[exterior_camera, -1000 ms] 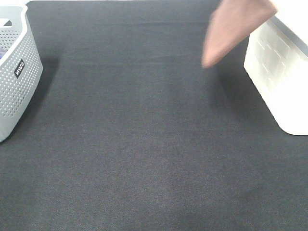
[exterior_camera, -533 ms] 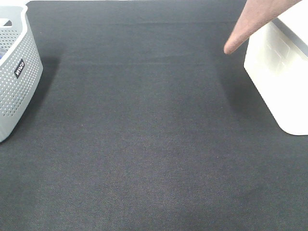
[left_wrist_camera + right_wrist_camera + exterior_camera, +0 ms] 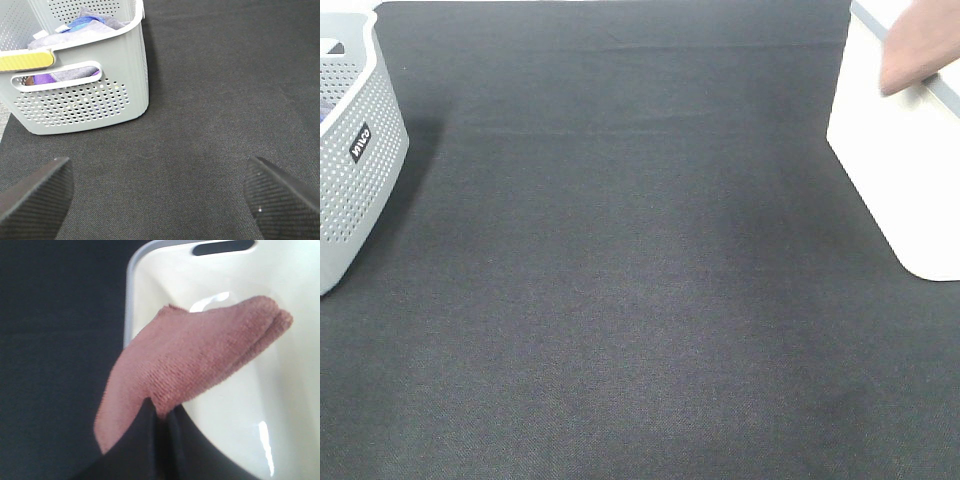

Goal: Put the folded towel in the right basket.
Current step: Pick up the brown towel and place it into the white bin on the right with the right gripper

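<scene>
The folded reddish-brown towel [image 3: 918, 48] hangs at the top right of the exterior view, over the near rim of the white right basket [image 3: 895, 180]. In the right wrist view my right gripper [image 3: 161, 416] is shut on the towel [image 3: 200, 360], which droops partly over the basket's rim [image 3: 131, 300] and partly above its empty white inside. My left gripper [image 3: 160, 200] is open and empty, high over the black mat, with its fingers [image 3: 35, 197] wide apart. Neither gripper shows in the exterior view.
A grey perforated basket [image 3: 350, 150] stands at the left edge; in the left wrist view this basket [image 3: 85, 95] holds blue and purple cloths. A black mat [image 3: 620, 280] covers the table between the two baskets.
The towel has moved right and away, from above the mat beside the white basket to above the basket's rim. The left gripper's side shows no change.
</scene>
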Tool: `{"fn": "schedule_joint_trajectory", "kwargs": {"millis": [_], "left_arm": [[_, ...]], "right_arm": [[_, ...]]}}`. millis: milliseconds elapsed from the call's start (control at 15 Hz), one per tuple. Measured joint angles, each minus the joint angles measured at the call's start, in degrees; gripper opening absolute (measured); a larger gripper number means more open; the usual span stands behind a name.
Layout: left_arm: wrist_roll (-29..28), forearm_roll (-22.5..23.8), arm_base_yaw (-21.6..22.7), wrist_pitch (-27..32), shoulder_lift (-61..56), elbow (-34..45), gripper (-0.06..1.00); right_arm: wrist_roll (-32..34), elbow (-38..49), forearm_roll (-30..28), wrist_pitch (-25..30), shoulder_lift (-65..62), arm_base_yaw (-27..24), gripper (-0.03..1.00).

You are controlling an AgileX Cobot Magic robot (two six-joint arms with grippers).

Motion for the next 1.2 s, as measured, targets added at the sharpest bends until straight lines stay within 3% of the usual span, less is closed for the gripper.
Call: {"fn": "schedule_joint_trajectory", "kwargs": {"millis": [200, 667, 867, 1000, 1200], "left_arm": [[0.0, 0.0, 0.0, 0.0, 0.0, 0.0, 0.87], [0.0, 0.0, 0.0, 0.0, 0.0, 0.0, 0.87], [0.0, 0.0, 0.0, 0.0, 0.0, 0.0, 0.87], [0.0, 0.0, 0.0, 0.0, 0.0, 0.0, 0.87], [0.0, 0.0, 0.0, 0.0, 0.0, 0.0, 0.87]], "right_arm": [[-0.5, 0.0, 1.5, 0.2, 3.0, -5.7, 0.01], [-0.5, 0.0, 0.4, -1.7, 11.7, -6.5, 0.05], [-0.3, 0.0, 0.3, -1.7, 13.3, -6.5, 0.28], [-0.3, 0.0, 0.4, -1.8, 13.3, -6.5, 0.58], [-0.3, 0.0, 4.2, -0.2, 13.2, -6.1, 0.71]]}}
